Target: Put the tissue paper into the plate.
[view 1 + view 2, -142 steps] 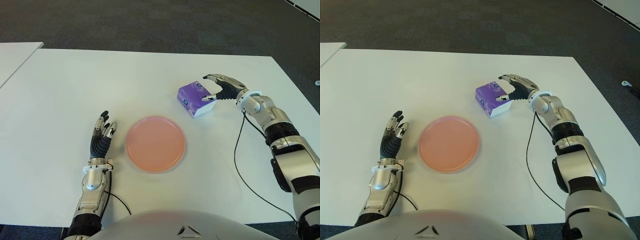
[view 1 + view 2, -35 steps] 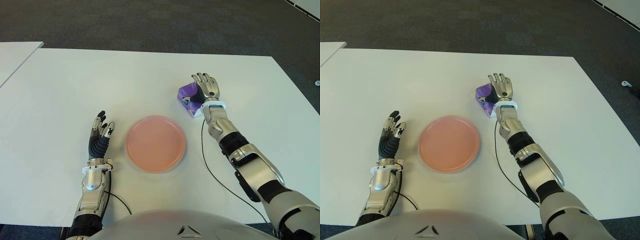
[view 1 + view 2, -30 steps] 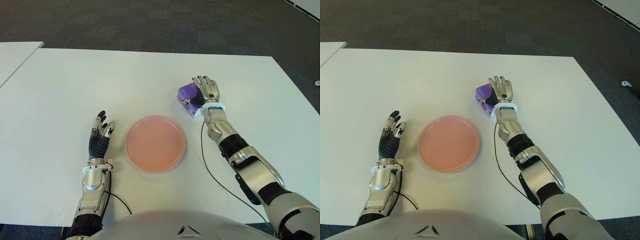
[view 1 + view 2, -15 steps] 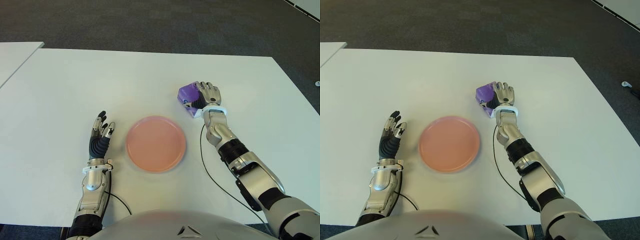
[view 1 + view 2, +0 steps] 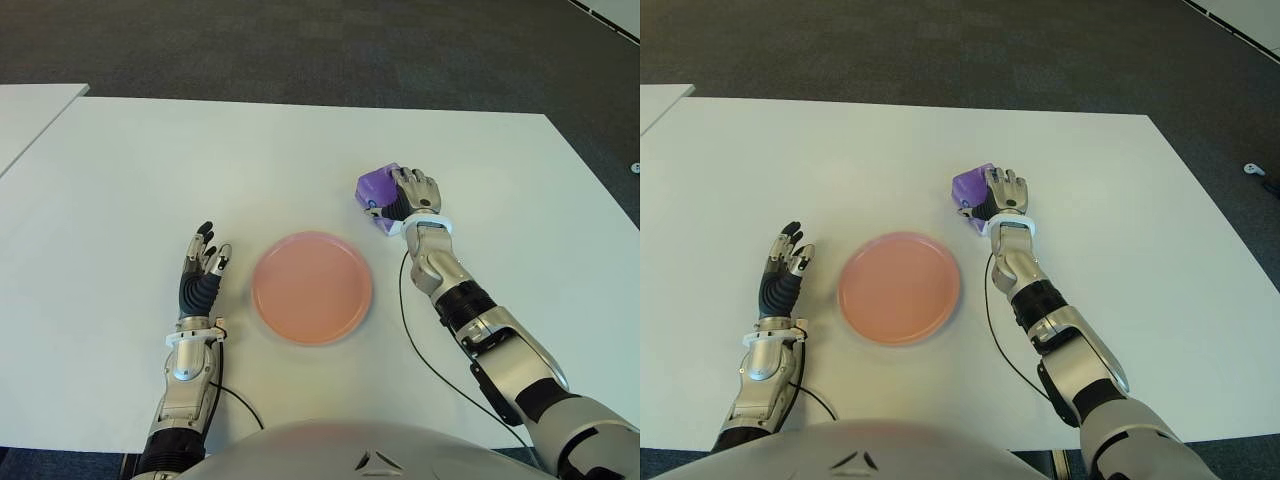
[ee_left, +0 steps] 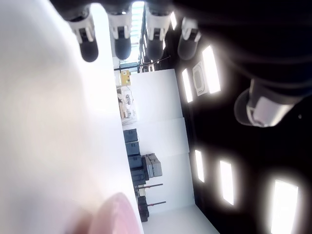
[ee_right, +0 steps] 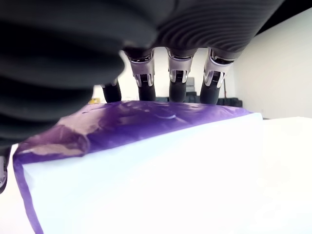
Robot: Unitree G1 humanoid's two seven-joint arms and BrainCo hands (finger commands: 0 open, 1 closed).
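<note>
The purple and white tissue pack (image 5: 374, 186) lies on the white table (image 5: 150, 170), behind and to the right of the pink plate (image 5: 311, 287). My right hand (image 5: 408, 192) covers the pack's right side. Its fingers (image 7: 178, 78) are open over the purple top, as the right wrist view shows with the tissue pack (image 7: 146, 161) filling it. The plate holds nothing. My left hand (image 5: 202, 268) shows left of the plate, fingers (image 6: 122, 34) straight and spread, holding nothing.
A black cable (image 5: 420, 345) trails along my right forearm over the table. A second white table's corner (image 5: 25, 110) shows at the far left. Dark carpet (image 5: 300, 40) lies beyond the table's back edge.
My right hand swung from the pack's right side to over it, then lowered, and its fingers stayed open over the pack. The pack has barely shifted. The left hand and plate have not moved.
</note>
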